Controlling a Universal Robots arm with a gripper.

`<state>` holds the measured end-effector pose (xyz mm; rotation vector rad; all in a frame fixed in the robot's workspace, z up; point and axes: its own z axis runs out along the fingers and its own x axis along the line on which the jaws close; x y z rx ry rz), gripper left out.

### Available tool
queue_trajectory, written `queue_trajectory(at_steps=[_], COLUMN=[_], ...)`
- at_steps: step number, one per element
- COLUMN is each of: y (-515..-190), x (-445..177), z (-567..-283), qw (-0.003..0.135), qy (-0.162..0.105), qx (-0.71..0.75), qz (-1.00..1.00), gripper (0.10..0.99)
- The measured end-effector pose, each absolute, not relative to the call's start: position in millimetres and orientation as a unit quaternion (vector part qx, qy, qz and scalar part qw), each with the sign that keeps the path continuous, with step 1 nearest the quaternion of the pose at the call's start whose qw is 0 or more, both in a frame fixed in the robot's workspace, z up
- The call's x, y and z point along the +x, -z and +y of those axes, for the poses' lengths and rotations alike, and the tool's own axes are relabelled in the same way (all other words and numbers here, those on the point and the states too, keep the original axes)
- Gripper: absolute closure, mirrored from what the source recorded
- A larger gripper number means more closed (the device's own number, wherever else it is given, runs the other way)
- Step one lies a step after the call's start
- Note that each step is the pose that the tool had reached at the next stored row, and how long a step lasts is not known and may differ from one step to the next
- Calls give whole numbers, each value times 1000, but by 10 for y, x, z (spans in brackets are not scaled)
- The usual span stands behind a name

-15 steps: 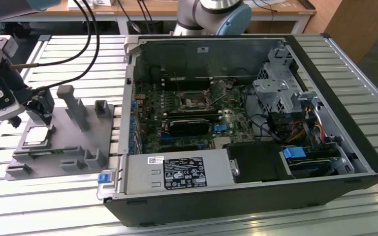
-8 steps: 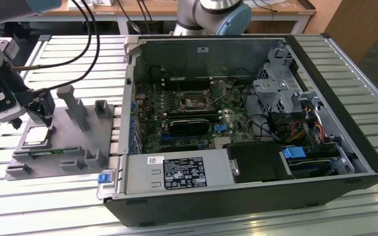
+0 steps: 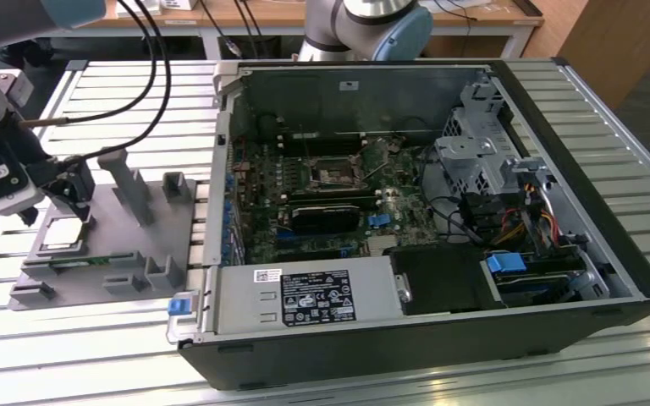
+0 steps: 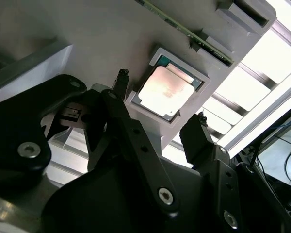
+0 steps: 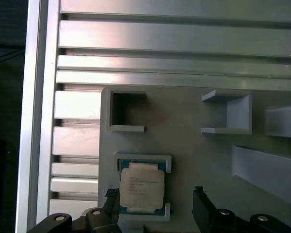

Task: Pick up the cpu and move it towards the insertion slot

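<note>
End effector (image 4: 160, 94) over cpu (image 5: 141, 190) — fingers (image 4: 199, 132) apart, either side

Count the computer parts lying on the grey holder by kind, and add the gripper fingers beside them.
cpu: 1
memory stick: 1
gripper fingers: 2
Total: 4

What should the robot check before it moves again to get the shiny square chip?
1. Gripper open: ok.
2. Cpu lying flat in the grey holder: ok.
3. Cpu between the two fingers, in both wrist views: ok.
4. Cpu gripped: not ok, the fingers stand apart from it.
5. Insertion slot lever raised: cannot tell.
</note>
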<state>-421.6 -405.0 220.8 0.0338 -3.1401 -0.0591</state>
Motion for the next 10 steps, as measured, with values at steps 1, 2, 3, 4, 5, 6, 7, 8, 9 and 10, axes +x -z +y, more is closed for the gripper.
queue_trajectory(at_steps=[1, 2, 3, 4, 5, 6, 7, 8, 9, 10], y=[-2205, -2203, -2200, -2197, -2192, -2186, -2181, -2178, -2174, -2170], x=[-4217, -4218, -4218, -4218, -4218, -4219, -4219, -4219, -4219, -4219], z=[-4052, -4053, -4054, -4055, -4056, -4056, -4057, -4057, -4057, -4057], qw=[0, 1, 1, 0, 1, 0, 0, 1, 1, 1], qy=[19, 19, 19, 19, 19, 19, 19, 19, 19, 19], qx=[11, 11, 11, 11, 11, 11, 11, 11, 11, 11], qz=[-1000, -1000, -1000, -1000, -1000, -1000, -1000, -1000, -1000, -1000], gripper=[380, 380, 380, 380, 380, 380, 380, 380, 380, 380])
